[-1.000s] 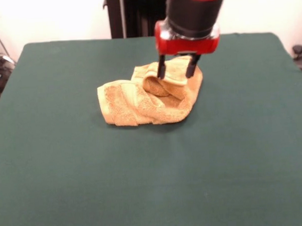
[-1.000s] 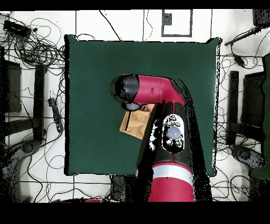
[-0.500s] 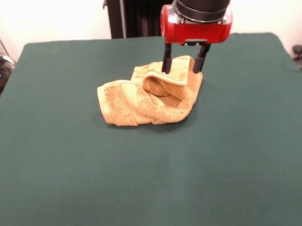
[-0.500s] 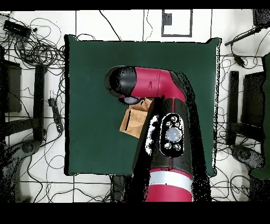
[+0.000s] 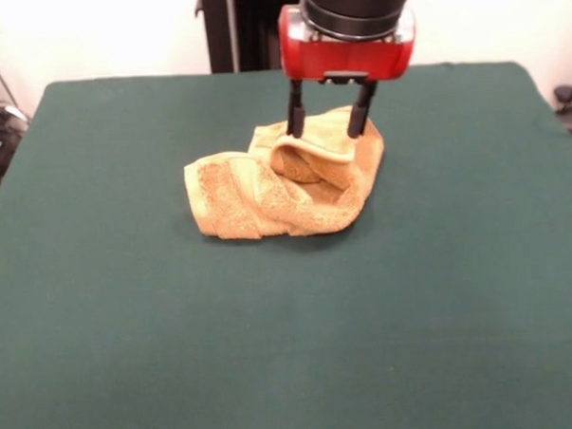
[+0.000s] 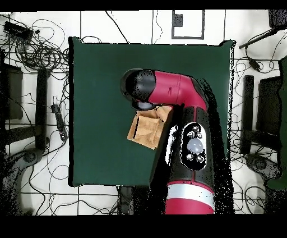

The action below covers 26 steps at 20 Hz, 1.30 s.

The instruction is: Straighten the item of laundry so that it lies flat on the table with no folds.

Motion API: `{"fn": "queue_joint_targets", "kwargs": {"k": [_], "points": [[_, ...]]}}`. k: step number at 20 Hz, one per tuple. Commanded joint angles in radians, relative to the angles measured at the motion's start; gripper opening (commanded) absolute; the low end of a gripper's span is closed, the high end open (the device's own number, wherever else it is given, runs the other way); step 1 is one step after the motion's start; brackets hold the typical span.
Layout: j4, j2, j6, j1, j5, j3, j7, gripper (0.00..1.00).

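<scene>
The item of laundry is a golden-orange towel lying crumpled in a folded heap near the middle of the green table. My gripper hangs well above the table, by the heap's near edge, open, with its two dark fingers apart and nothing between them. From overhead, the arm covers part of the towel, and the gripper itself is hidden under the arm's head.
Cables and stands lie on the floor around the table's edges. The robot's arm reaches over the table's right half in the overhead view.
The gripper rose off the towel, then shifted slightly left in the front view. It stays open. The towel has not moved.
</scene>
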Motion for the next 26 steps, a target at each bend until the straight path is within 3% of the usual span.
{"fn": "queue_joint_targets", "kwargs": {"k": [1, 9, 26], "points": [[0.204, -0.003, -0.142, -0.071, 0.066, 0.125, 0.104, 1.00], [0.228, 0.027, -0.229, -0.095, 0.047, 0.153, 0.088, 1.00], [0.207, 0.042, -0.228, -0.076, 0.029, 0.138, 0.097, 1.00]]}}
